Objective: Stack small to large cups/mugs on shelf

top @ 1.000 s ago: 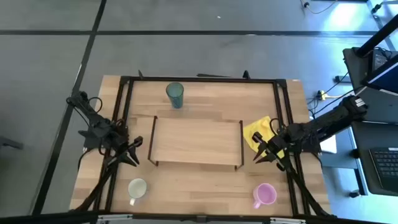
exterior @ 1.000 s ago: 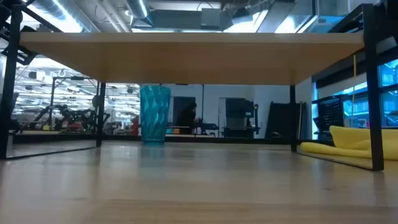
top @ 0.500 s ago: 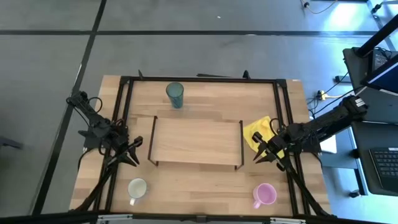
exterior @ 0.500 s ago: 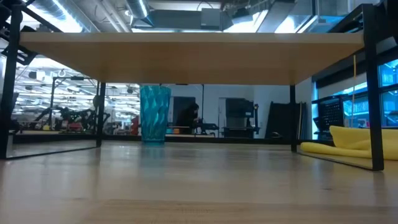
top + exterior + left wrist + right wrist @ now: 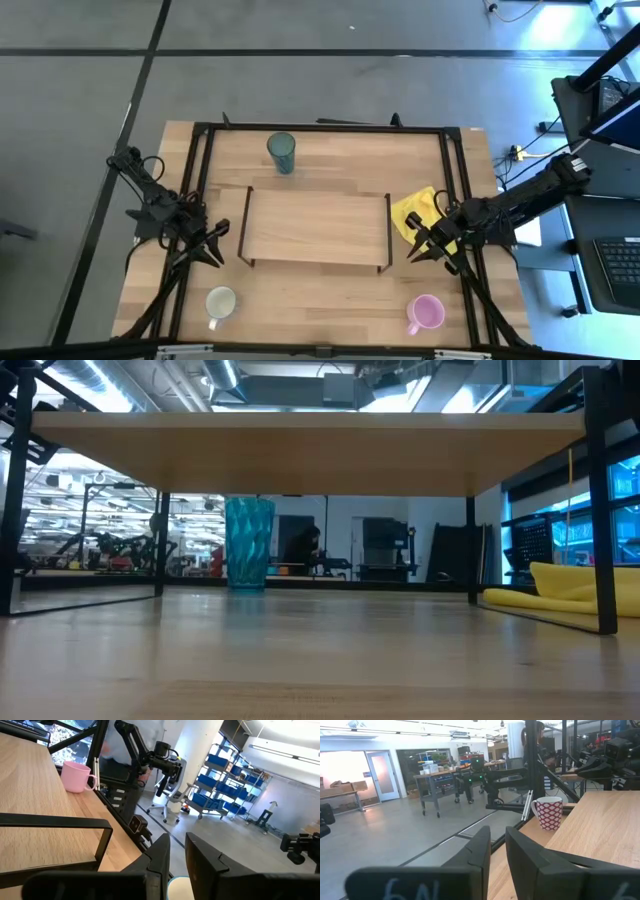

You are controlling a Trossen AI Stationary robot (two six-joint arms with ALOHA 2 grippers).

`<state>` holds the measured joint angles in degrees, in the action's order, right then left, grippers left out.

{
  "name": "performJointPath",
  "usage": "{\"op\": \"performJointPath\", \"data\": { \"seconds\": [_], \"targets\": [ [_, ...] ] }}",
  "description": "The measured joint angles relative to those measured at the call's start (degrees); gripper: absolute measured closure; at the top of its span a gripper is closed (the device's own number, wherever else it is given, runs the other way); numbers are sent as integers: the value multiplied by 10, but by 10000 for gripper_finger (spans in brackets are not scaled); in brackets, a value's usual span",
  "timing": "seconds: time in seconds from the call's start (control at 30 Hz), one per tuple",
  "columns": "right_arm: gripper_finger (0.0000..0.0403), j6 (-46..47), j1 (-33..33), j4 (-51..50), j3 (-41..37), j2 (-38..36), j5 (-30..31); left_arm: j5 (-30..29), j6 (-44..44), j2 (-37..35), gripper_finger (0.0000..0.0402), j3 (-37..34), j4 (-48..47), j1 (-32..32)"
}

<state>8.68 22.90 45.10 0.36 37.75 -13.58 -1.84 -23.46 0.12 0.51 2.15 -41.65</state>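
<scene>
From my seat, nearest the front edge sit the cream mug (image 5: 220,303) on the left and the pink mug (image 5: 427,313) on the right, both standing on the tabletop (image 5: 310,300). Mid-table, the left gripper (image 5: 215,247) and right gripper (image 5: 423,248) hover beside the shelf (image 5: 315,228), one off each end, fingers nearly pressed together, holding nothing. A yellow cloth (image 5: 415,212) lies by the right one. Farthest back stands the teal tumbler (image 5: 281,152), upright behind the shelf.
</scene>
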Motion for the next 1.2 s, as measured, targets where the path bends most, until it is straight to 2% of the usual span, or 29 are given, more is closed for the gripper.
{"op": "performJointPath", "data": {
  "seconds": [0.97,1.2],
  "targets": [
    [341,-1,0,0,0,0,0,0,0,0,348,0,0,0],
    [341,-30,0,0,0,0,0,0,0,0,348,0,0,0]
  ]
}}
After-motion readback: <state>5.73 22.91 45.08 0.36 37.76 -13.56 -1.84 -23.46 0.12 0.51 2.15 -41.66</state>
